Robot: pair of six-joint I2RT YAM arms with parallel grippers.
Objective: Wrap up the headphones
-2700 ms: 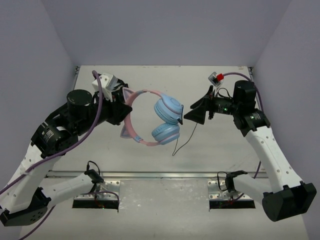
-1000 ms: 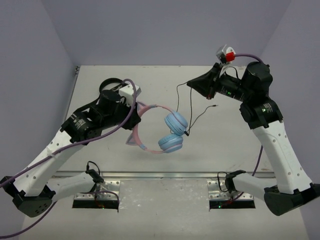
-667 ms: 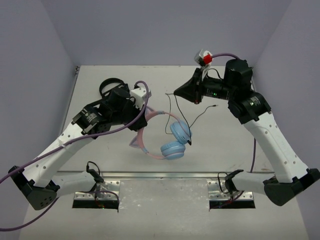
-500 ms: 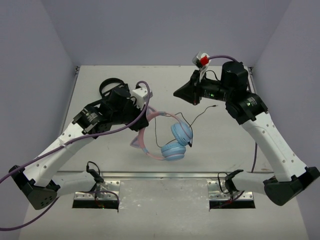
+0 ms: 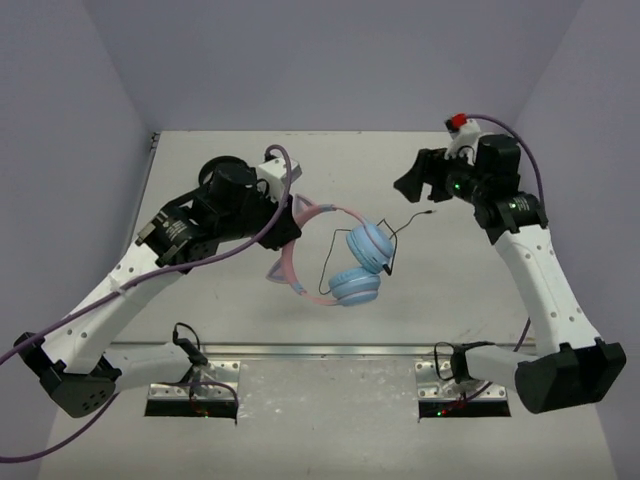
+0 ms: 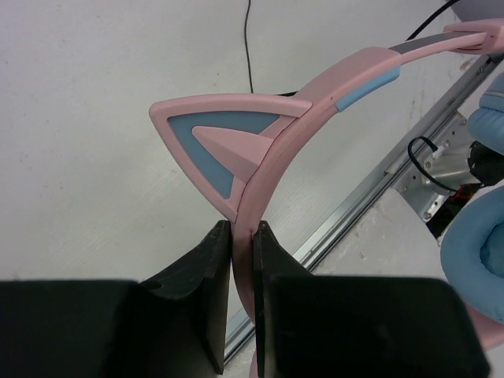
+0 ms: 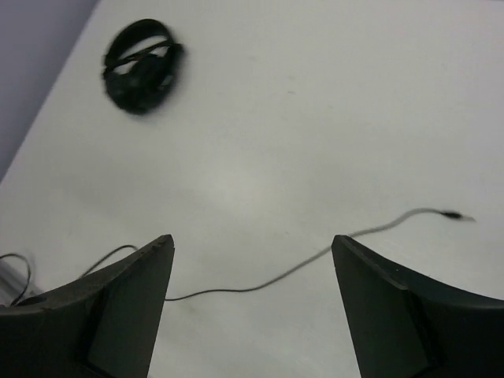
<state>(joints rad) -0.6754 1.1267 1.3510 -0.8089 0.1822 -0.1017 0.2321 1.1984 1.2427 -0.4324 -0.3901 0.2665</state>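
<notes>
Over the table (image 5: 450,290), my left gripper (image 6: 242,236) is clamped on the pink headband (image 6: 315,102) of the headphones (image 5: 335,255). It seems to hold them off the surface, with the earcups (image 5: 368,245) hanging out past its fingertips. My right gripper (image 7: 252,260) is spread wide and empty. The cable (image 7: 315,258) lies on the table beneath it, running from one finger toward the other, so I judge the wrist must turn before pinching. The plug (image 7: 457,214) lies beyond the finger on that view's right, and the right arm is nearer to it.
</notes>
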